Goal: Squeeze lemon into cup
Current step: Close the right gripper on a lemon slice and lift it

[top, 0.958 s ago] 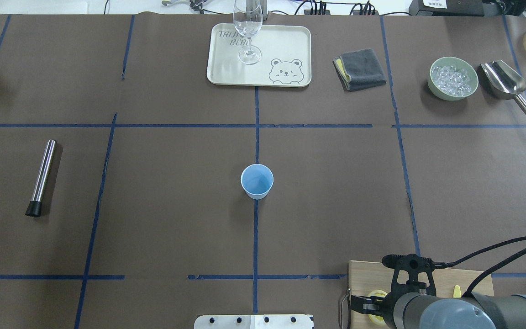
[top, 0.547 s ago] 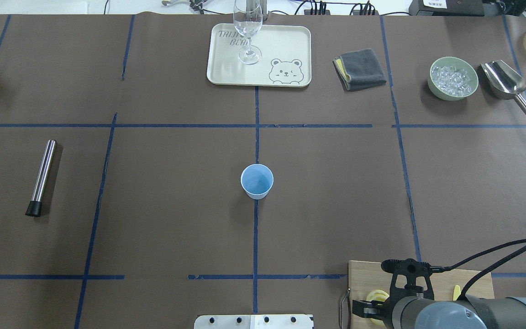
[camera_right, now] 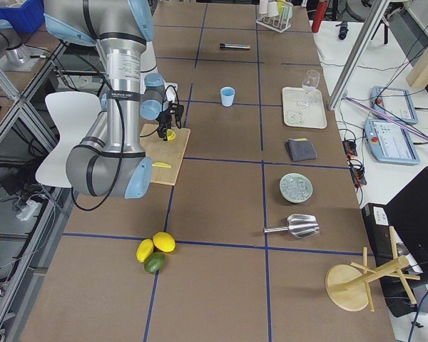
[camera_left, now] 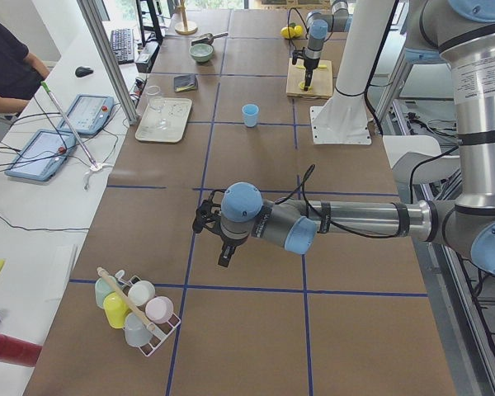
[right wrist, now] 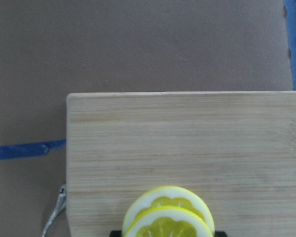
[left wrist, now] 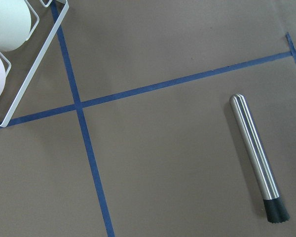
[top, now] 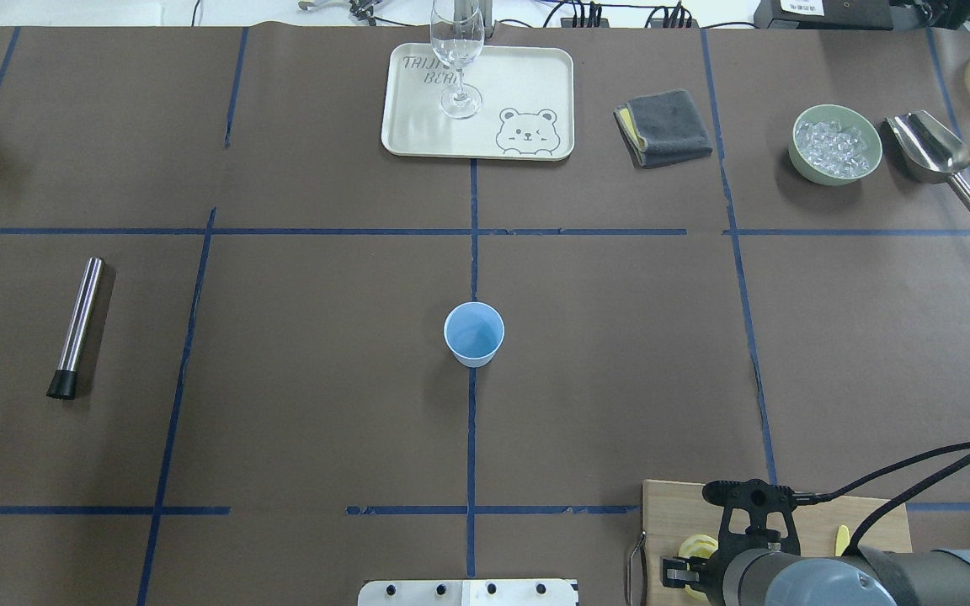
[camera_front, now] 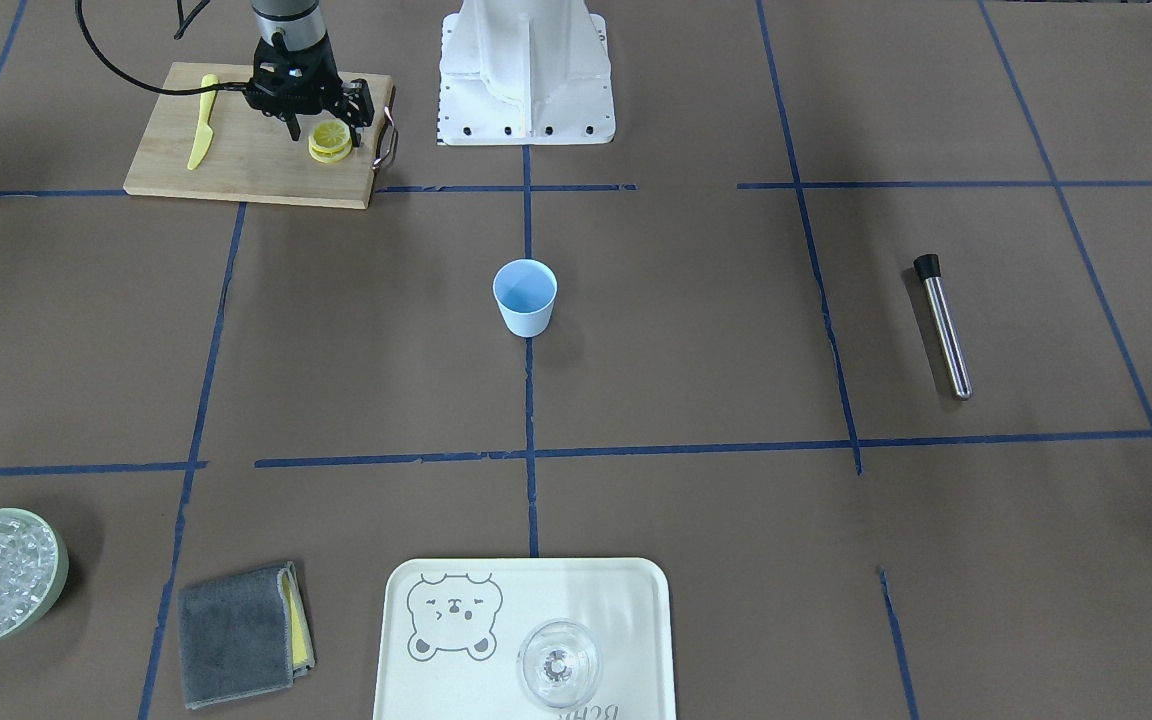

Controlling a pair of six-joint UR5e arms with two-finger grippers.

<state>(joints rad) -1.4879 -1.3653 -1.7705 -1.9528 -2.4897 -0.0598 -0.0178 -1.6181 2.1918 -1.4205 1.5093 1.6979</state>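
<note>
The table (top: 325, 421) is laid out in stations. The squeezing spot is at the middle and the cutting spot at the lower right of the overhead view.

The left arm is held out over the left side, clear of the work. Its gripper (camera_left: 205, 221) hangs above bare table by the steel bar (top: 81, 324). Its fingers are wide apart.

The board (camera_front: 246, 160), upper left in the front view, keeps the fruit off the paper and within easy reach of the right arm.

The right gripper (camera_front: 328, 130) points straight down over the board's handle end. Its jaws look apart, one either side of the slices and not yet clamped, likely so they can close on the rind edges.

The cup (top: 474, 333) stands upright and open at the centre on a tape line. It is well apart from the board, so a carry across is needed before any squeeze.

The lemon (camera_front: 330, 143) is the top one of two overlapping slices lying flat near the board's edge. In the right wrist view it sits at bottom centre, just ahead of the fingers.

The knife (camera_front: 199, 135) lies on the far end of the board, out of the way.
</note>
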